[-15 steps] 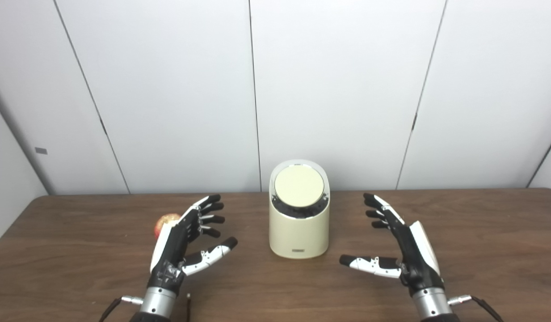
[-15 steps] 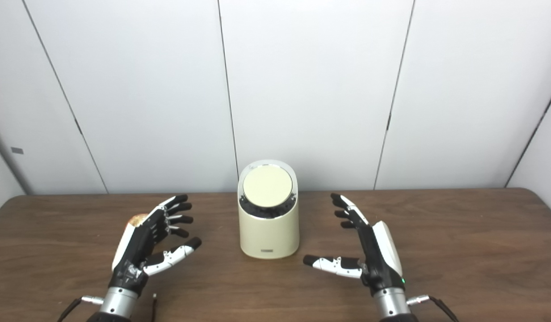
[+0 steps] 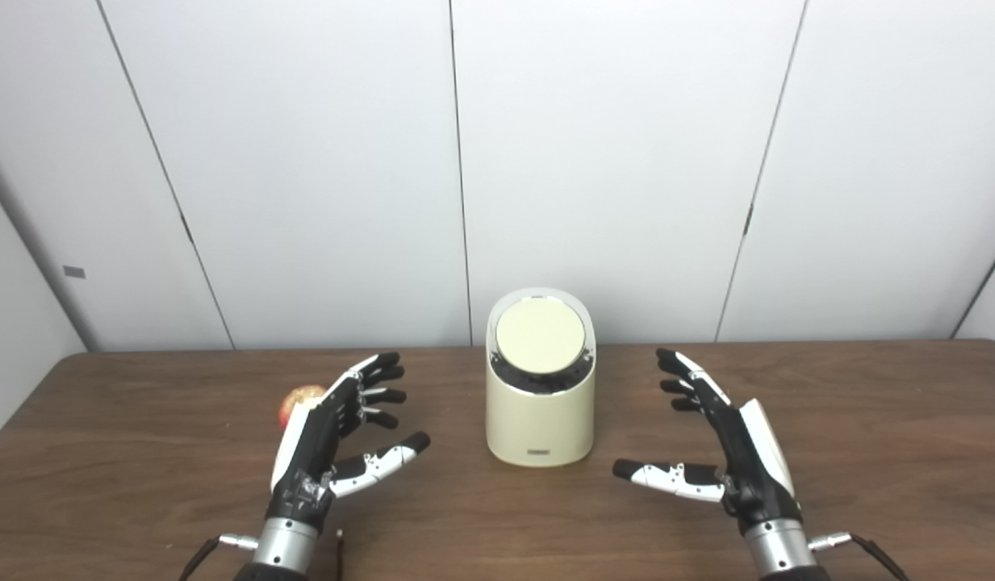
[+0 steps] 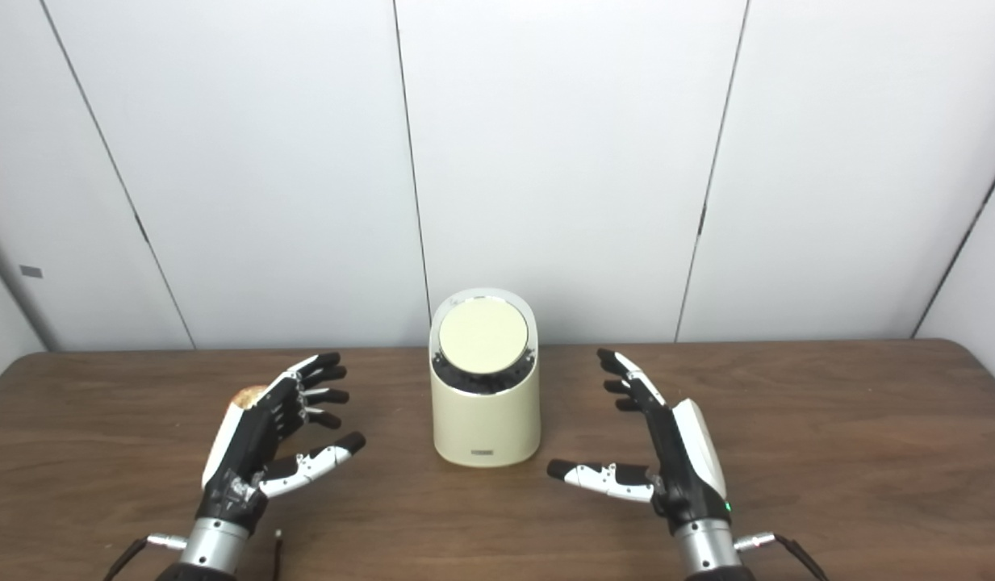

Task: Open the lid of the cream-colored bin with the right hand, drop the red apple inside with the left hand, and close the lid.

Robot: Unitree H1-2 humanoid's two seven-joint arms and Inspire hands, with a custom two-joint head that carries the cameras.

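The cream-colored bin (image 3: 540, 415) stands upright at the table's middle, its round lid (image 3: 541, 335) shut and tilted toward me. A red apple (image 3: 296, 400) lies on the table left of the bin, mostly hidden behind my left hand (image 3: 332, 428). That hand hovers open, fingers spread, palm facing the bin, just in front of the apple without holding it. My right hand (image 3: 719, 440) is open on the bin's right side, palm inward, thumb stretched toward the bin, a clear gap from it.
The dark wooden table (image 3: 892, 420) stretches wide on both sides. White wall panels (image 3: 610, 161) rise right behind its far edge. A thin dark cable end (image 3: 340, 549) lies by my left wrist.
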